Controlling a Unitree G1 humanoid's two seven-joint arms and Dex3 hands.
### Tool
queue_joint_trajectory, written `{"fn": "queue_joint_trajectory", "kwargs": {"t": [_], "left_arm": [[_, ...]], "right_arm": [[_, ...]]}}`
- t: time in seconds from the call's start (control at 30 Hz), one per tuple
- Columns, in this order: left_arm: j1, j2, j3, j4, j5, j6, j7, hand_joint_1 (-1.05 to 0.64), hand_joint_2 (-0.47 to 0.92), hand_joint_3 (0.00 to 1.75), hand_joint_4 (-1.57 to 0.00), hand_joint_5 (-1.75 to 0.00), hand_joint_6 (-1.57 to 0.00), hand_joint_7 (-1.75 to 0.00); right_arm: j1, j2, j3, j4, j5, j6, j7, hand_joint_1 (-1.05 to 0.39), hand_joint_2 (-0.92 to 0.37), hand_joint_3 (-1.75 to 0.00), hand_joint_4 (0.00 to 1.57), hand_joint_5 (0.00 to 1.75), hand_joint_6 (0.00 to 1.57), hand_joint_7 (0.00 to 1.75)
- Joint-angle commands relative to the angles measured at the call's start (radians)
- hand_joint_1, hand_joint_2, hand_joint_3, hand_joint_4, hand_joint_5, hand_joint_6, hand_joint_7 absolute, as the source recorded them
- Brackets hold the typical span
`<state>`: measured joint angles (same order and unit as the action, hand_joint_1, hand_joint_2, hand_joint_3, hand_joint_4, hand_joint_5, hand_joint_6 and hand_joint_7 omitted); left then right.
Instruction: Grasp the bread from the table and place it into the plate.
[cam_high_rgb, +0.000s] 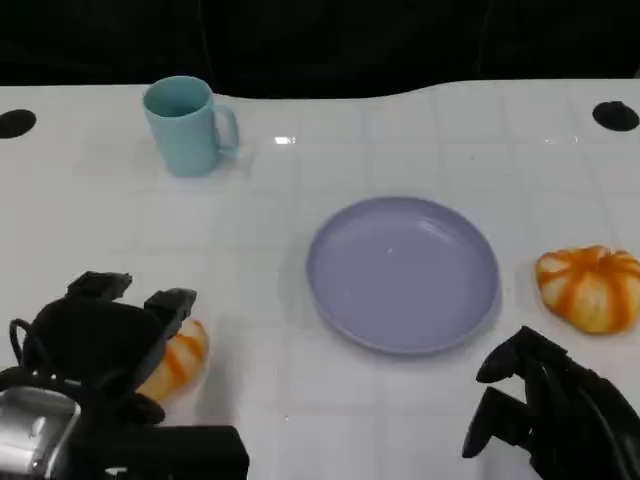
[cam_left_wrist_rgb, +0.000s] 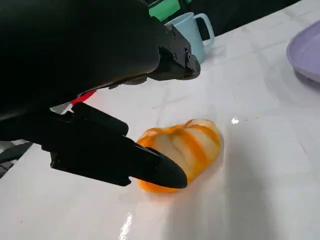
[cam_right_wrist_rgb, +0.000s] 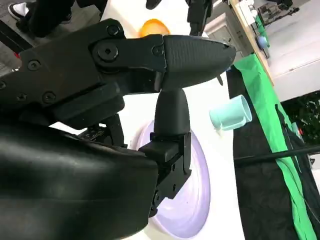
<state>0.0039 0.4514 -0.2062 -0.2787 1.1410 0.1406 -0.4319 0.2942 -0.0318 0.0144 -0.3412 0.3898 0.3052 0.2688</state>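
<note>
Under my left hand (cam_high_rgb: 110, 345), whose spread fingers don't yet straddle or hold it, the bread (cam_left_wrist_rgb: 187, 147) lies on the desk (cam_high_rgb: 300, 180); it looks light, soft and glossy, so I'd pinch gently across its sides.

The bread (cam_high_rgb: 178, 362) is a rounded orange-and-cream striped roll lying on the white bench (cam_high_rgb: 250, 260) near its front left, partly hidden in the head view. The plate (cam_high_rgb: 402, 272), lavender and round, sits flat mid-bench, well apart to its right.
</note>
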Motion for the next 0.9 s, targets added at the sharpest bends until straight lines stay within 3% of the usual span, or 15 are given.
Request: {"fn": "queue_joint_trajectory", "kwargs": {"t": [0.03,0.3,0.5,0.73,0.83,0.9], "left_arm": [[-0.051,0.006,-0.03,0.084,-0.002,0.014,0.009,-0.61,0.9,0.0,-0.05,-0.16,-0.17,0.0],[-0.14,0.007,-0.085,0.26,-0.029,0.011,0.045,-0.6,0.9,0.0,-0.07,-0.13,-0.14,0.0],[-0.153,0.017,-0.103,0.283,-0.047,0.018,0.063,-0.59,0.9,0.0,-0.08,-0.12,-0.14,0.0],[-0.273,-0.005,-0.116,0.58,-0.196,-0.065,0.155,-0.56,0.9,0.0,-0.07,-0.1,-0.17,-0.01],[-0.291,-0.009,-0.12,0.636,-0.249,-0.09,0.181,-0.54,0.91,0.01,-0.13,-0.13,-0.23,-0.04],[-0.296,-0.008,-0.115,0.652,-0.291,-0.105,0.185,-0.46,0.92,0.08,-0.26,-0.18,-0.37,-0.09]], "right_arm": [[0.002,-0.01,-0.006,-0.002,0.0,-0.012,0.004,-0.53,-0.92,-0.49,0.62,1.75,0.43,1.68],[0.003,-0.008,-0.008,-0.008,0.003,0.0,-0.002,-0.53,-0.92,-0.49,0.62,1.75,0.43,1.68],[0.003,-0.008,-0.008,-0.009,0.002,0.0,-0.002,-0.53,-0.92,-0.48,0.62,1.75,0.43,1.68],[0.007,-0.011,-0.008,-0.008,0.0,-0.007,0.004,-0.53,-0.92,-0.48,0.63,1.75,0.43,1.68],[0.01,-0.011,-0.009,-0.013,0.002,-0.005,0.004,-0.53,-0.92,-0.48,0.63,1.75,0.44,1.68],[0.01,-0.011,-0.009,-0.012,0.002,-0.006,0.003,-0.53,-0.92,-0.48,0.63,1.75,0.44,1.68]]}}
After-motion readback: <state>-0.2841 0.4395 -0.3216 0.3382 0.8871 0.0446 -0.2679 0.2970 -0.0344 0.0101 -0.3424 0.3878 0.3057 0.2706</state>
